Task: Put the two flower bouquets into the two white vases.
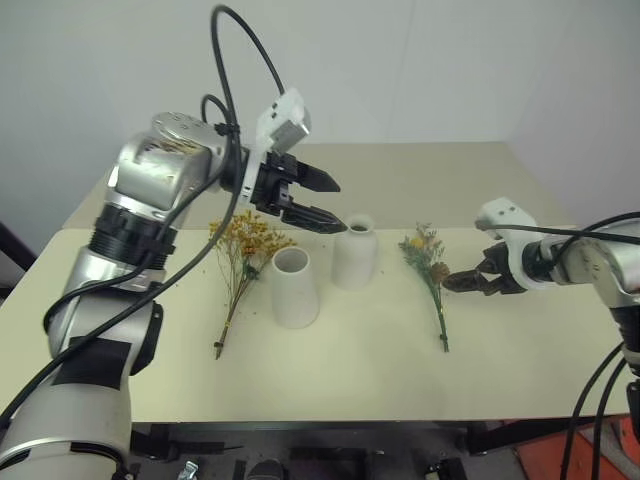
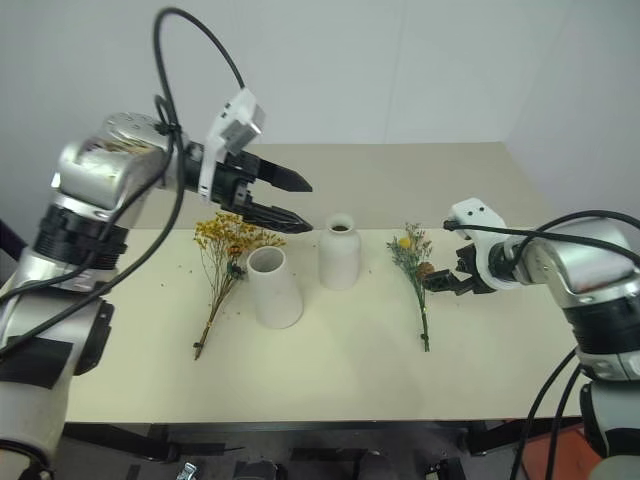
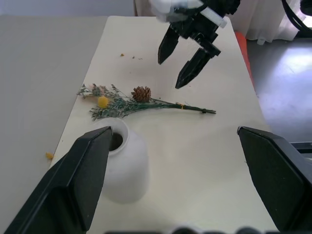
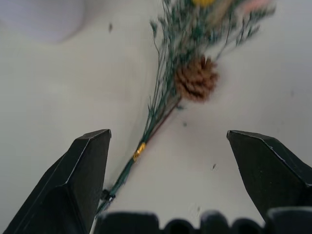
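While both bouquets lie flat on the cream table (image 1: 400, 380), neither gripper holds anything. The left gripper (image 1: 322, 200) hangs in the air with its two black fingers spread apart, pointing toward the robot's right. Just below its fingertips stands the smooth narrow-necked vase (image 1: 355, 252); the wide-mouthed vase (image 1: 295, 287) stands beneath it and nearer the robot, with the bushy yellow bouquet (image 1: 243, 255) lying further to the left. The right gripper (image 2: 437, 280), fingers also spread wide, sits low over the table just beside the green-sprigged bouquet (image 2: 415, 275), close to its brown cone (image 4: 196, 78).
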